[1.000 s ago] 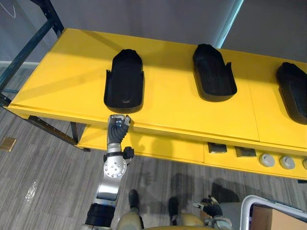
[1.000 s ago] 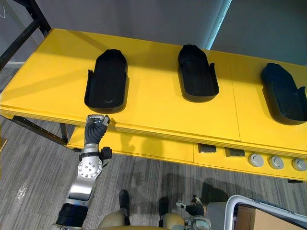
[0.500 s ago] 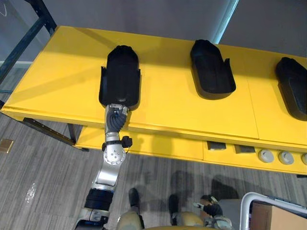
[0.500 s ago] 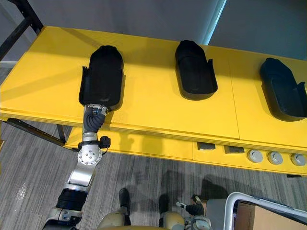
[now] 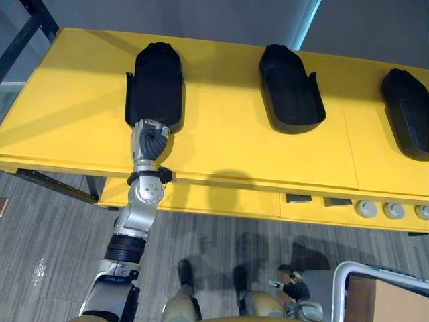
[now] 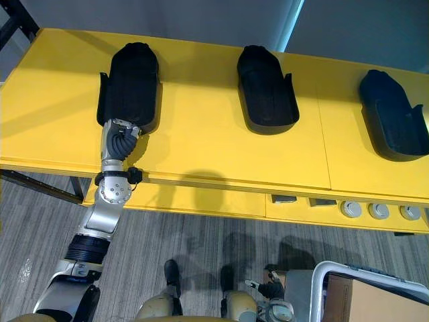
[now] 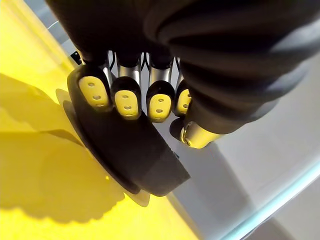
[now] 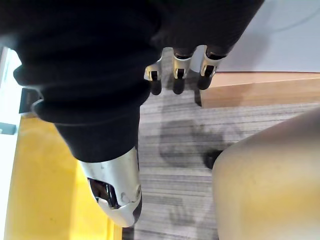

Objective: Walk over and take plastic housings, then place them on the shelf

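Three black plastic housings lie on the yellow table: the left housing, a middle one and a right one. My left hand reaches over the table's front edge to the left housing's near end. In the left wrist view its fingers are bent with their tips over the housing's rim, and the thumb sits close beside that rim. My right hand hangs low by my side, its fingers relaxed and holding nothing.
A lower yellow shelf under the table carries round silver parts and small dark blocks. A brown box in a white frame stands on the grey floor at the lower right.
The left hand has moved forward from the table's front edge onto the left housing's near end. The camera has shifted too; the other housings have not moved on the table.
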Available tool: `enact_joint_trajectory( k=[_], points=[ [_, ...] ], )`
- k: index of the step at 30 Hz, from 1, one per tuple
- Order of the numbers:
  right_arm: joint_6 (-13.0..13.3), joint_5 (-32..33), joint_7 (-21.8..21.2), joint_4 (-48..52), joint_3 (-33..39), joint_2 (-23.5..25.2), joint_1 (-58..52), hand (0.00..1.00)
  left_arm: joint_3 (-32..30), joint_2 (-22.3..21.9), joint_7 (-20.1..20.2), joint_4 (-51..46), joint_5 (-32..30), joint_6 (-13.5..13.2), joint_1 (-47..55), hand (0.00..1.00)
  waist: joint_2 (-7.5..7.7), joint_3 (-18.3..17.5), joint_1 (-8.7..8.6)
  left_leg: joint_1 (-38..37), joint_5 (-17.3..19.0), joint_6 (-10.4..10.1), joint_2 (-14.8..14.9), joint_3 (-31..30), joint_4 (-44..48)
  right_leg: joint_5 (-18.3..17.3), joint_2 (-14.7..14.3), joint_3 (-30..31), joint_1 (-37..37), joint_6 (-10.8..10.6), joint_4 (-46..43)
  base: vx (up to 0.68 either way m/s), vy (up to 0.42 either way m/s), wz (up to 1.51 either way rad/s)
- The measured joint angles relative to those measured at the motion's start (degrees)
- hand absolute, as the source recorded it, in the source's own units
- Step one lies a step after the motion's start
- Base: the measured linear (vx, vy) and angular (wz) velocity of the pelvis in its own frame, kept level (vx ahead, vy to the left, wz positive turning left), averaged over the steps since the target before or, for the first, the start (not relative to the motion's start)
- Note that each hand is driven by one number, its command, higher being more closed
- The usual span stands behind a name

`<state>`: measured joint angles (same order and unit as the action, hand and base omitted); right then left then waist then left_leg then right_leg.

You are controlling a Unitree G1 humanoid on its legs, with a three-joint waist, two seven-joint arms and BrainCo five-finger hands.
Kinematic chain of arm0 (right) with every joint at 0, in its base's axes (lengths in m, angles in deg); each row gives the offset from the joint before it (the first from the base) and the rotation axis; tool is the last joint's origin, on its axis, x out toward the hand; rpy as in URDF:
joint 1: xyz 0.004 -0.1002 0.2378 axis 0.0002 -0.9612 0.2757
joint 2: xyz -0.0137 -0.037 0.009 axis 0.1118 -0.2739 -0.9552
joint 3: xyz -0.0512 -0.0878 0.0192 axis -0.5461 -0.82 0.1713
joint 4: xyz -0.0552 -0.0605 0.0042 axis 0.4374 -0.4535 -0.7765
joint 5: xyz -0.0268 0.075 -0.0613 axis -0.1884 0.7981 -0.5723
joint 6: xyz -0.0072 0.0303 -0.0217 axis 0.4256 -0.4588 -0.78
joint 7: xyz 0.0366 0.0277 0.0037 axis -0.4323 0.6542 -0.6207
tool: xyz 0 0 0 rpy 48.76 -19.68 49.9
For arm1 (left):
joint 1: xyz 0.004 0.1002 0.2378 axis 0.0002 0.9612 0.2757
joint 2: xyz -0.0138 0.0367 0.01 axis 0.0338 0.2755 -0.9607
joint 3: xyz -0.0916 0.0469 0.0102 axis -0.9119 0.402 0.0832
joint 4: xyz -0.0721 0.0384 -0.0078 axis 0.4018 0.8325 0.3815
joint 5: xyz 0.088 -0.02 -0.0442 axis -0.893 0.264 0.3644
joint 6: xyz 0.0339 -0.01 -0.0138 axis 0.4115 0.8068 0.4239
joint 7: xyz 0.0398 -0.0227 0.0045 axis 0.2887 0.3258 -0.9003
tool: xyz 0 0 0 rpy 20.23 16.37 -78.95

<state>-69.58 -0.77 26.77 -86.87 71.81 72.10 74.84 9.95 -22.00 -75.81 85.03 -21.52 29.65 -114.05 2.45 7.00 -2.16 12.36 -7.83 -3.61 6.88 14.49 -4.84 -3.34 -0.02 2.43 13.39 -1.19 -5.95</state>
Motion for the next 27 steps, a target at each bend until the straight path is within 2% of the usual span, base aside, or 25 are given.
enact_joint_trajectory(
  k=[6,14,18,23,27],
  points=[
    [0.02,0.06,-0.04,0.18,-0.06,0.03,0.00,0.00,0.00,0.90,1.09,3.45,-1.02,1.02,-4.08,1.00,0.09,0.05,-0.13,0.40,0.00,0.02,0.04,0.64,0.46,0.02,0.03,0.64,0.68,0.03,-0.50,-0.01,-0.005,-0.04],
    [0.04,0.10,-0.06,0.23,-0.05,0.06,0.00,0.00,0.07,1.23,1.11,2.89,-1.02,1.39,-4.38,1.00,0.12,0.06,-0.17,0.22,-0.01,0.02,-0.05,1.00,0.54,0.06,0.05,0.77,0.67,0.06,-0.73,0.00,-0.005,-0.01],
    [0.02,0.08,-0.09,0.08,-0.03,0.12,0.01,0.00,1.71,1.23,1.05,-5.11,-1.00,1.16,-4.02,1.00,0.12,0.06,-0.08,-0.49,-0.01,0.02,-0.15,-0.19,0.76,0.06,0.14,0.08,-0.55,0.06,-0.69,0.01,-0.014,0.10],
    [-0.05,0.08,-0.07,-0.68,0.05,0.10,0.15,0.00,-0.04,1.28,0.51,-21.56,0.04,-3.34,1.79,1.00,0.10,0.05,0.04,-2.61,0.00,0.03,-0.21,-0.98,0.74,0.04,0.20,-0.69,-3.42,0.07,0.15,0.00,-0.010,0.09],
    [-0.57,0.01,-0.06,-2.03,0.21,-0.11,0.74,0.00,-10.90,1.29,-1.95,-30.53,5.49,-6.77,8.99,1.00,-0.06,0.01,0.81,-4.04,-0.01,0.06,-0.28,-2.50,0.21,-0.19,0.18,-2.27,-5.24,0.23,0.24,-0.03,-0.009,0.15]
  ],
)
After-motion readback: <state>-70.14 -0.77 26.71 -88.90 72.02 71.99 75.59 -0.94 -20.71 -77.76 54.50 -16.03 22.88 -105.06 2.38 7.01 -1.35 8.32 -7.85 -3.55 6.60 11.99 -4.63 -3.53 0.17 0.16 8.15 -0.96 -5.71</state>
